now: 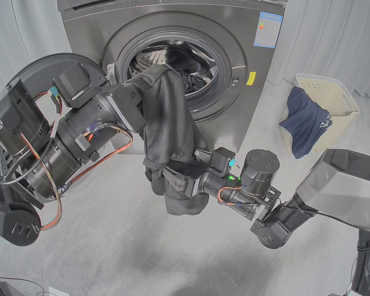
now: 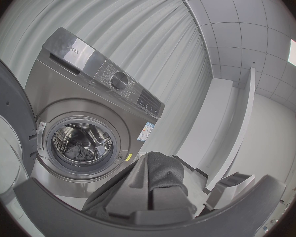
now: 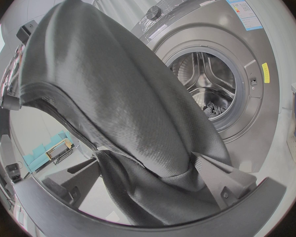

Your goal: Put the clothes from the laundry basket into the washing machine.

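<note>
A dark grey garment (image 1: 168, 120) hangs in front of the washing machine (image 1: 238, 38), just below its open drum (image 1: 181, 62). My left gripper (image 2: 148, 195) is shut on the garment's top edge, level with the drum mouth. My right gripper (image 1: 174, 181) sits lower, at the garment's hanging end. Its fingers (image 3: 80, 180) stand apart with the cloth (image 3: 128, 116) draped between them. A dark piece of clothing (image 2: 78, 152) lies inside the drum. The cream laundry basket (image 1: 337, 99) stands on the floor to the right, with a navy garment (image 1: 306, 118) draped over its rim.
The machine's round door (image 1: 41, 68) is swung open to the left, behind my left arm. Grey floor (image 1: 123, 243) stretches in front of the machine. Curtains (image 1: 337, 29) hang behind it on both sides.
</note>
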Controlling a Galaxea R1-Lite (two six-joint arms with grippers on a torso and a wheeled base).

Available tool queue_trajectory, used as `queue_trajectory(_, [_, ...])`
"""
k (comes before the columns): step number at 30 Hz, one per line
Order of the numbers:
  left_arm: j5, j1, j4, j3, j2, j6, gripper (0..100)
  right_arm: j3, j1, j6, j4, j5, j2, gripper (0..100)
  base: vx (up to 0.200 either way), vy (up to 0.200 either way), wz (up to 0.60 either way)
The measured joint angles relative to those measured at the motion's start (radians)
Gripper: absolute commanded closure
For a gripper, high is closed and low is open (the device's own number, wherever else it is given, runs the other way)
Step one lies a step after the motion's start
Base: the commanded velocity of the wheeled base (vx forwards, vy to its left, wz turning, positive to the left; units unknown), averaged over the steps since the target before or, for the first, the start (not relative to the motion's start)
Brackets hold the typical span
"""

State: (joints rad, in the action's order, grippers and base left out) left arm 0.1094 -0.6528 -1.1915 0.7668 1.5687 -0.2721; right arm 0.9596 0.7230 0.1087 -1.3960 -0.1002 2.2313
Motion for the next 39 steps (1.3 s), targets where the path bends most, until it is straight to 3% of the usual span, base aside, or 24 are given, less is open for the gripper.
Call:
queue_trajectory(6, [0.000, -0.010, 0.005, -0.009, -0.025, 0.001, 100, 0.138, -0.020, 0.001, 0.003, 0.009, 0.092, 0, 0.000, 0.000, 0.00])
queue_trajectory(11, [0.000, -0.008, 0.013, -0.011, -0.041, 0.000, 100, 0.183, -0.039, 0.003, 0.001, 0.017, 0.134, 0, 0.000, 0.000, 0.00])
queue_trajectory(12, [0.000, -0.007, 0.013, -0.011, -0.042, 0.000, 100, 0.185, -0.039, 0.003, 0.001, 0.020, 0.138, 100, 0.000, 0.000, 0.00])
queue_trajectory(18, [-0.003, 0.004, 0.013, -0.008, -0.046, -0.001, 100, 0.190, -0.039, 0.003, -0.005, 0.033, 0.150, 100, 0.000, 0.000, 0.00])
queue_trajectory(24, [-0.004, 0.084, 0.010, -0.032, -0.047, -0.001, 100, 0.173, -0.054, 0.007, -0.006, 0.049, 0.136, 100, 0.000, 0.000, 0.00])
queue_trajectory(33, [0.001, 0.177, 0.001, -0.197, -0.044, -0.003, 100, 0.164, -0.068, 0.016, 0.003, 0.078, 0.026, 100, 0.000, 0.000, 0.00])
queue_trajectory(39, [0.000, 0.203, -0.001, -0.300, -0.018, 0.001, 100, 0.160, -0.056, 0.018, 0.008, 0.089, -0.043, 100, 0.000, 0.000, 0.00])
